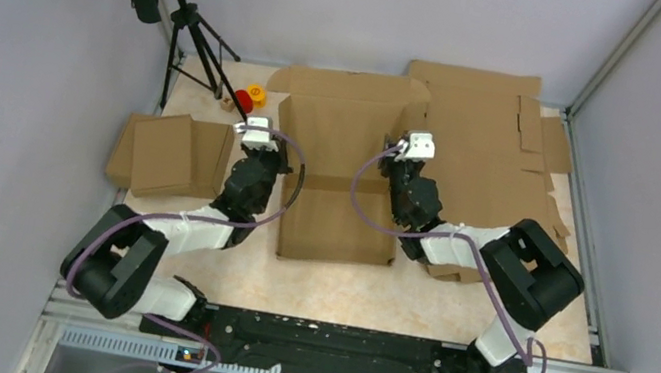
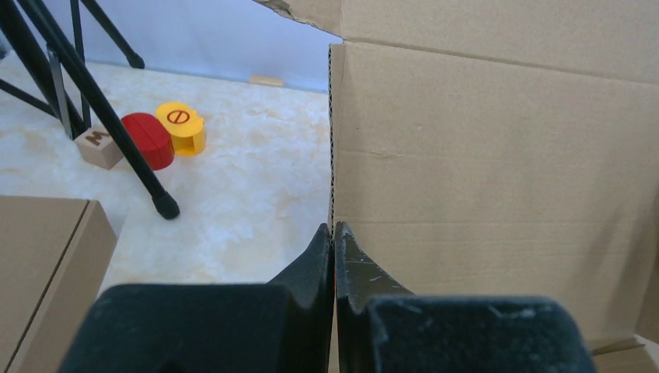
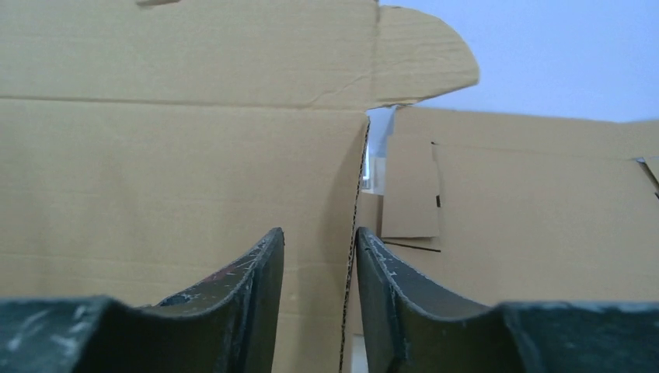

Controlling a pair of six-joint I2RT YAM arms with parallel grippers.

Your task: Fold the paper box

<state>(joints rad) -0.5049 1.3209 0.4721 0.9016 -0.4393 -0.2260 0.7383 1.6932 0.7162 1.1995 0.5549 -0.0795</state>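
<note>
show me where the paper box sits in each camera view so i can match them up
Top external: paper box fills the middle of the picture, long side running away from the camera.
Left wrist: paper box fills the right half, its left edge at picture centre.
Right wrist: paper box fills the left half.
Shared landmark: its far flap above the crease.

The paper box lies in the middle of the table. The left gripper is at its left edge, and its right edge stands between the fingers of the right gripper. Smaller cardboard pieces lie to the left, a pile of cardboard sheets to the right. A tripod stands behind on the left.
</note>
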